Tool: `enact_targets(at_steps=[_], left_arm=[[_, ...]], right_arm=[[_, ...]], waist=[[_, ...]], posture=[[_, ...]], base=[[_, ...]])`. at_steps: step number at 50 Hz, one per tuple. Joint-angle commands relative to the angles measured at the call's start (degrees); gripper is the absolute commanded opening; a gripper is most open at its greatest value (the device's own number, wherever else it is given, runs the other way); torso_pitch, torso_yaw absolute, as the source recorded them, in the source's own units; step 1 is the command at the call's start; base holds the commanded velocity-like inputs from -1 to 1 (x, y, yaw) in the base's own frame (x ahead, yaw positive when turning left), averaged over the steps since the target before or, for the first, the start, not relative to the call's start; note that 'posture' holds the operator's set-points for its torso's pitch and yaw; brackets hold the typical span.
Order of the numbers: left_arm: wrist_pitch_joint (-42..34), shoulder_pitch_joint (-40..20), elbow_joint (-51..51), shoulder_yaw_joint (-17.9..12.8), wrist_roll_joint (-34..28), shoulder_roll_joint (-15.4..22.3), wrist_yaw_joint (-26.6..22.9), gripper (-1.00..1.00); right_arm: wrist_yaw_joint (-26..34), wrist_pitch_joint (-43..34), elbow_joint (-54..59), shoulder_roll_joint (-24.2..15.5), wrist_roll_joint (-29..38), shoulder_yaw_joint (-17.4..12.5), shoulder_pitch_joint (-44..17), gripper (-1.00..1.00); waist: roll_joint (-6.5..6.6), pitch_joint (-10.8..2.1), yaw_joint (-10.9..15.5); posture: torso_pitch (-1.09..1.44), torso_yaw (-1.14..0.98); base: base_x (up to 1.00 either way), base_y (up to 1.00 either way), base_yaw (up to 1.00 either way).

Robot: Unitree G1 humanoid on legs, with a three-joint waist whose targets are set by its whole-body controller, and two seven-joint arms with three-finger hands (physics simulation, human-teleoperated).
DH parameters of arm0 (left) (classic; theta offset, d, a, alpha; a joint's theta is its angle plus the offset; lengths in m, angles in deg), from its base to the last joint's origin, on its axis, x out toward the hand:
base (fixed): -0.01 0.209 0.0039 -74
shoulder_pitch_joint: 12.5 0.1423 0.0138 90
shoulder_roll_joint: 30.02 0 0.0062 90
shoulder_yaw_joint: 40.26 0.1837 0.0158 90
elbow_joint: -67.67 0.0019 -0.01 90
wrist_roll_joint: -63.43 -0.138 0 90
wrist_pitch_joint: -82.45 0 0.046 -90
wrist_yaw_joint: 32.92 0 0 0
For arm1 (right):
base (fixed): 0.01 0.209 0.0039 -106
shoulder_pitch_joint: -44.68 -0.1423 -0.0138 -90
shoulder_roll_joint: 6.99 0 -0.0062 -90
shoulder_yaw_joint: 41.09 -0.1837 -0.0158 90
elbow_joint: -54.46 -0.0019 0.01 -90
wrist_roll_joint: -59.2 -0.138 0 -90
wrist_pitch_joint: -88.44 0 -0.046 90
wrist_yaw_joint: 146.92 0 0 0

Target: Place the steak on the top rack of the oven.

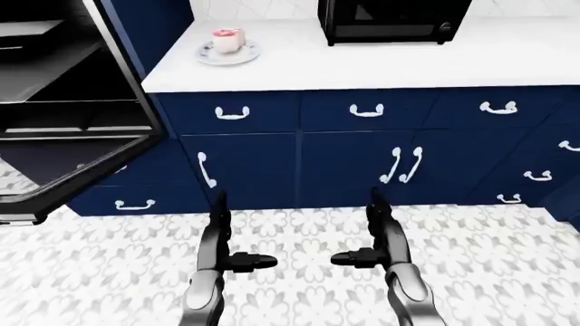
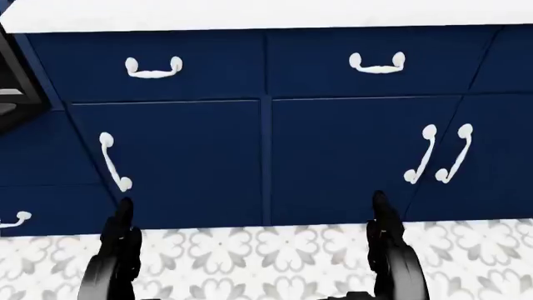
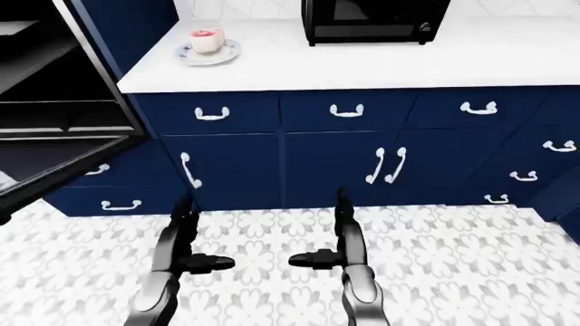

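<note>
Steak (image 1: 226, 39) sits on plate (image 1: 228, 53) at countertop's (image 1: 381, 64) left corner. I've both hands, left (image 1: 217, 252) & right (image 1: 384, 250), splayed, empty. Risk: clipping oven door (image 1: 81, 170) w/ left arm approaching.

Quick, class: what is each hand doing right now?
Left hand: open, holding nothing.
Right hand: open, holding nothing.
</note>
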Motion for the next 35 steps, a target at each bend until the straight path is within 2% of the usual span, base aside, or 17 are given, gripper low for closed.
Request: enact_targets(at_steps=[1, 3, 4, 5, 7, 8, 13, 21, 22, 23, 24, 25, 26, 27, 29, 33, 35], left_arm=[[1.7, -2.2, -6.1, 0.2, -0.8, 0.6, 0.0, 1.00], [-0.2, -2.6, -8.2, 0.3, -2.1, 0.9, 0.0, 1.00], [-1.4, -2.9, -9.5, 0.2, -2.7, 1.1, -0.2, 1.00], [-2.0, -3.2, -10.2, 0.0, -2.9, 1.1, -0.3, 1.00], [-6.4, -4.7, -14.5, -0.2, -3.7, 1.7, -1.0, 1.00], [-8.3, -5.5, -16.3, -0.4, -4.1, 1.9, -1.3, 1.00], [-20.0, -14.2, -24.3, -0.9, -5.9, 3.4, -3.5, 1.00], [-26.9, -23.2, -27.1, -1.6, -6.9, 4.8, -4.5, 1.00], [-28.6, -24.1, -28.6, -1.5, -7.0, 4.9, -4.6, 1.00], [-30.1, -24.8, -30.1, -1.4, -7.1, 5.0, -5.0, 1.00], [-31.1, -25.4, -31.1, -1.1, -7.3, 5.1, -5.3, 1.00], [-31.9, -26.0, -31.7, -1.4, -7.4, 5.3, -5.5, 1.00], [-32.1, -26.0, -32.1, -1.5, -7.5, 5.4, -5.7, 1.00], [-32.5, -26.3, -32.7, -1.6, -7.5, 5.5, -5.7, 1.00], [-32.5, -27.0, -32.2, -1.5, -7.9, 5.7, -5.8, 1.00], [-33.3, -27.4, -33.0, -1.9, -7.9, 5.5, -5.6, 1.00], [-33.8, -27.2, -33.5, -1.9, -7.8, 5.7, -5.8, 1.00]], right_arm=[[-0.8, -1.0, -6.8, -0.9, 1.2, -0.1, -2.8, 1.00], [-1.0, -1.7, -7.7, -0.8, 2.2, 0.1, -4.4, 1.00], [-0.8, -3.1, -9.1, -1.0, 3.0, 0.5, -5.3, 1.00], [-0.7, -3.3, -9.2, -0.9, 3.1, 0.4, -5.6, 1.00], [0.0, -9.2, -16.1, -1.1, 3.0, 0.3, -6.8, 1.00], [0.0, -11.0, -18.3, -1.1, 2.7, 0.0, -7.4, 1.00], [0.4, -25.1, -29.2, -2.4, 2.5, -0.7, -17.7, 1.00], [0.0, -31.6, -33.2, -3.5, 2.1, -0.9, -26.5, 1.00], [-0.1, -31.6, -34.4, -3.5, 2.1, -0.9, -26.7, 1.00], [-0.1, -33.0, -35.5, -3.7, 1.8, -1.0, -27.4, 1.00], [-0.1, -34.8, -36.2, -4.0, 1.8, -0.9, -29.0, 1.00], [-0.1, -36.7, -37.0, -4.1, 1.5, -1.2, -30.6, 1.00], [-0.3, -37.3, -37.3, -4.3, 1.3, -1.3, -31.2, 1.00], [-0.2, -37.4, -37.7, -4.5, 1.4, -1.1, -31.0, 1.00], [-0.2, -36.0, -37.4, -4.2, 1.2, -0.9, -30.2, 1.00], [0.0, -38.9, -38.7, -4.4, 0.7, -1.0, -32.7, 1.00], [0.1, -36.9, -37.7, -4.2, 0.9, -0.6, -31.7, 1.00]], waist=[[-0.45, -0.05, -0.1], [-0.10, -3.65, 0.5], [-0.12, -2.02, 0.5], [-0.36, -1.14, 0.4], [-0.44, -3.96, 0.4], [-0.43, -4.33, 0.5], [-0.22, -4.93, 0.6], [-0.12, -5.53, 0.5], [0.25, -6.56, 0.4], [0.23, -6.18, 0.3], [-0.16, -4.68, 0.1], [-1.66, -2.51, 0.1], [-2.18, -2.65, 0.0], [-2.20, -3.25, -0.3], [-1.86, -3.34, -0.9], [0.07, -3.02, -2.3], [1.99, -3.22, -2.8]], posture=[[0.00, 0.00], [0.00, 0.00], [0.00, 0.00], [0.00, 0.00], [0.00, 0.00], [0.00, 0.00], [0.00, 0.00], [0.00, 0.00], [0.00, 0.00], [0.00, 0.00], [0.00, 0.00], [0.00, 0.00], [0.00, 0.00], [0.00, 0.00], [0.00, 0.00], [0.00, 0.00], [0.00, 0.00]], base=[[0.00, 0.00, 0.00], [0.00, 0.00, 0.00], [0.00, 0.00, 0.00], [0.00, 0.00, 0.00], [0.00, 0.00, 0.00], [0.00, 0.00, 0.00], [0.00, 0.00, 0.00], [0.00, 0.00, 0.00], [0.04, 0.08, 0.00], [0.21, 0.28, 0.00], [0.47, 0.62, 0.00], [0.48, 0.62, 0.00], [0.48, 0.62, 0.00], [0.48, 0.62, 0.00], [0.48, 0.62, 0.00], [0.48, 0.63, 0.00], [0.48, 0.62, 0.00]])
